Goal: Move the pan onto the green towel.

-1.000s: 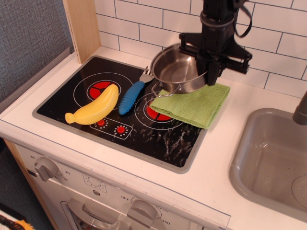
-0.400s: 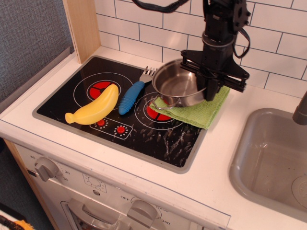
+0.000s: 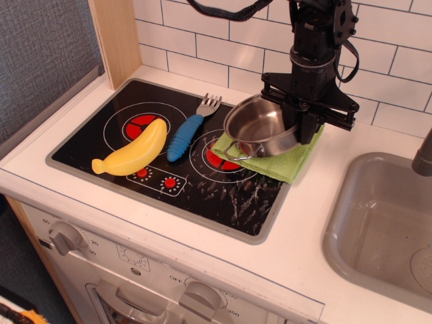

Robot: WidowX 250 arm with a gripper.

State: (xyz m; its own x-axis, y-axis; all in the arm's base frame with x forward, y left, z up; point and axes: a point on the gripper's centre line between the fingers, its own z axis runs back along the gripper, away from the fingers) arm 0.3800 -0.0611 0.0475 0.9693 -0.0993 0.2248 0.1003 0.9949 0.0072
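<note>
Yellow plastic marks the far left of the hob: a toy banana (image 3: 131, 154) lies on the black cooktop (image 3: 169, 192), and just to its right a fork with a blue handle (image 3: 190, 129) points its tines toward the tiled wall. Neither touches the work area. Further right, the green towel (image 3: 283, 163) lies across the right rear burner and over the edge of the hob onto the white counter (image 3: 317, 223). The pan (image 3: 262, 127) sits over the left and middle part of that towel, tilted, its left rim low and its right rim raised; its lower left edge looks to be touching the cloth, though from this angle I cannot confirm that the base is bearing on it. One looped side handle juts out at the lower left, just above the towel's left corner. The gripper (image 3: 306, 121) is at the pan's right rim, clamped on it from above, so the pan extends leftward from the fingers and the free towel lies directly beneath and slightly right. The arm descends near vertically from the top of the frame, wrist straight down, black crossbar level above the rim. In my judgement the placement is nearly done: what remains is to lower the right side until the base lies flat, then let go. The grey sink (image 3: 378, 223) at far right is well apart.
</note>
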